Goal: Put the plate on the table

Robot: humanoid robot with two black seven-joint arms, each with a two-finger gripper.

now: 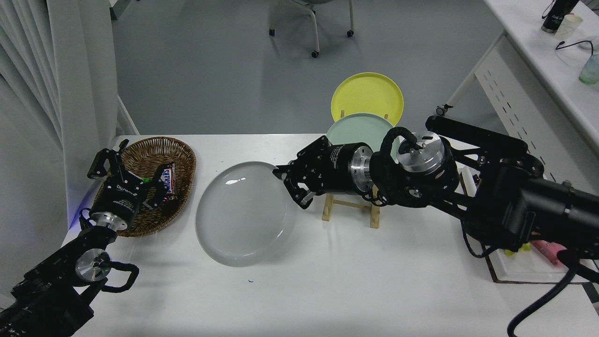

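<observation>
The light grey plate (241, 213) hangs tilted just over the white table (299, 290), left of centre, its lower edge close to the surface. My right gripper (286, 180) is shut on the plate's right rim, the arm reaching in from the right. Whether the plate touches the table I cannot tell. My left gripper (128, 180) is parked at the lower left over the wicker basket, fingers spread open and holding nothing.
A wooden rack (348, 206) behind my right wrist holds a mint green plate (358, 131) and a yellow plate (367, 96). The wicker basket (149, 154) with a candy bar sits at the left. A tray (503, 269) with snack packs lies at the right edge.
</observation>
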